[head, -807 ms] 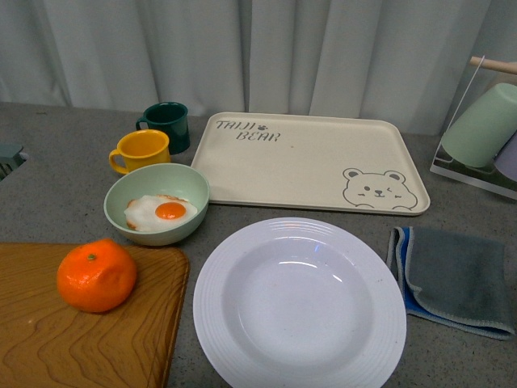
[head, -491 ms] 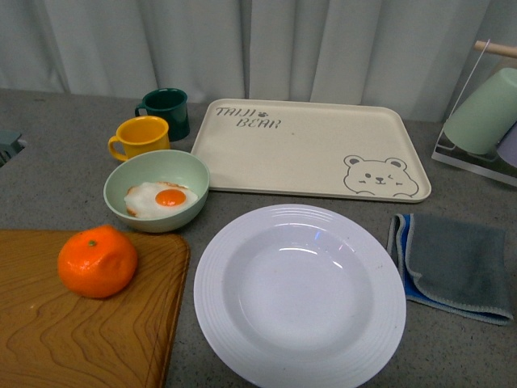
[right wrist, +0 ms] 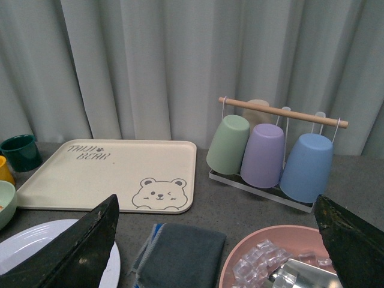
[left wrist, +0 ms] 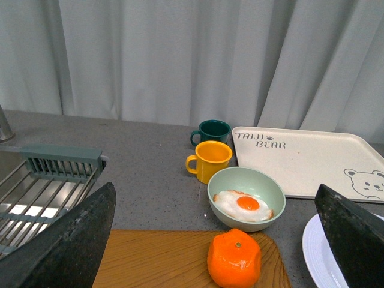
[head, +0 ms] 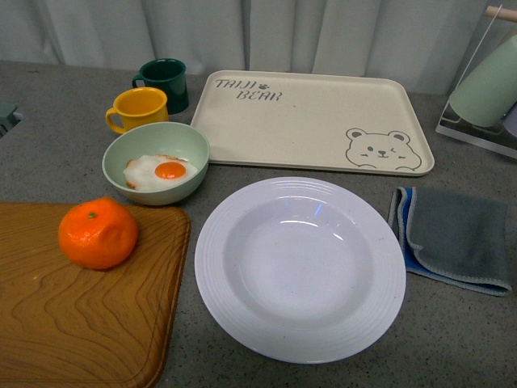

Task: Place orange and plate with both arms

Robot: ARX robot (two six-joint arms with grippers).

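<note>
The orange (head: 98, 233) sits on a wooden cutting board (head: 73, 323) at the front left; it also shows in the left wrist view (left wrist: 234, 258). The white ridged plate (head: 300, 267) lies empty on the grey counter in front of me, its rim edge showing in the left wrist view (left wrist: 315, 252) and the right wrist view (right wrist: 36, 240). My left gripper (left wrist: 216, 240) is open, raised above the board, with the orange between its fingers in the picture. My right gripper (right wrist: 216, 252) is open and empty, raised over the grey cloth. Neither arm shows in the front view.
A pale green bowl (head: 156, 171) with a fried egg, a yellow mug (head: 139, 108) and a dark green mug (head: 164, 81) stand behind the board. A beige bear tray (head: 311, 119) lies at the back. A grey cloth (head: 454, 236), a cup rack (right wrist: 270, 150) and a pink bowl (right wrist: 282, 258) are right. A sink rack (left wrist: 42, 186) is left.
The front view has tilted downward, so everything sits higher in the picture. No object has moved on the counter.
</note>
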